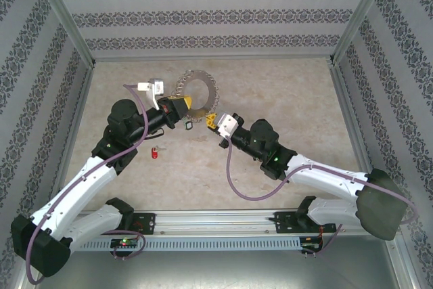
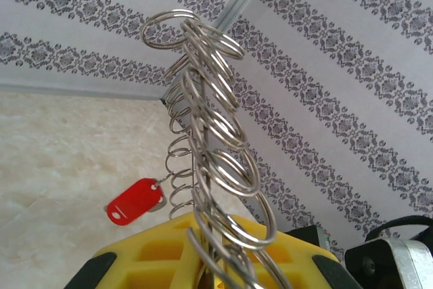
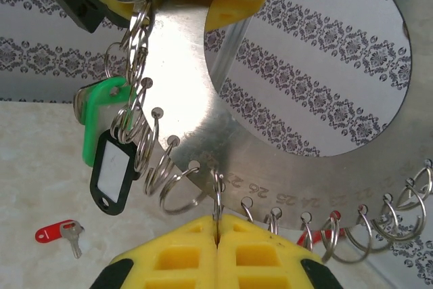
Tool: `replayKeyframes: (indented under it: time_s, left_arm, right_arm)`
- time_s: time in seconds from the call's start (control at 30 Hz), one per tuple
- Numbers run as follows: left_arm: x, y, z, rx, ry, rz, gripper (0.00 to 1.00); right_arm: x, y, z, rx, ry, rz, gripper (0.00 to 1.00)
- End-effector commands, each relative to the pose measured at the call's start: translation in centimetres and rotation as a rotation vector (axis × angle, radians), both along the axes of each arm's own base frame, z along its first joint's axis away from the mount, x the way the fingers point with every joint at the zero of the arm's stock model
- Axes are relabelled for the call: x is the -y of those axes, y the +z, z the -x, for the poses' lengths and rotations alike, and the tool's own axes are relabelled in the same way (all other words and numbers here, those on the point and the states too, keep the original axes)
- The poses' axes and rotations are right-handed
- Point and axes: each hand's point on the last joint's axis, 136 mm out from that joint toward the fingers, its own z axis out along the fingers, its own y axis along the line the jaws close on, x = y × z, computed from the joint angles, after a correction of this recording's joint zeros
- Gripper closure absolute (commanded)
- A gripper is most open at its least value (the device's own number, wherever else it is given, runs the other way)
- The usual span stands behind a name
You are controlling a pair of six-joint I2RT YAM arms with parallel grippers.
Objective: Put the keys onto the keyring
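The left gripper (image 1: 177, 106) is clamping the stiff keyring (image 1: 182, 88) at 8 o'clock. The right gripper (image 3: 216, 241) is pinching its loop (image 3: 218, 191) at 5 o'clock. The loose key (image 1: 155, 153) is lying at 7 o'clock, probably light and slippery, so grasp its red head.

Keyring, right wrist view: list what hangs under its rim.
Small split rings hang from holes along the keyring rim; a green tag and a black tag dangle from them. The right fingers cover one ring's lower part.
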Motion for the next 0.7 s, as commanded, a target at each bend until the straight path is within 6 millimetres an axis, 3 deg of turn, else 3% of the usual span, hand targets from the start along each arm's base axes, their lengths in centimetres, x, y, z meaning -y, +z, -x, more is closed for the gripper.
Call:
replayKeyframes:
  time_s: [0.0,0.3,0.6,0.67]
  left_arm:
    - [-0.7,-0.2,-1.5,-0.023,0.073,0.076,0.86]
    - [0.1,-5.6,-1.9,-0.143,0.041,-0.008,0.57]
    - [-1.2,-8.7,0.1,-0.182,0.058,-0.080,0.21]
    - [-1.0,-9.1,0.9,-0.187,0.026,-0.092,0.19]
  right_arm:
    - [0.6,1.4,0.2,0.024,-0.020,-0.062,1.00]
    - [1.3,0.6,0.1,0.056,-0.023,0.007,1.00]
    - [4.8,-1.6,-0.3,0.032,-0.062,0.115,1.00]
    - [5.7,-2.3,-0.3,0.024,-0.064,0.150,1.00]
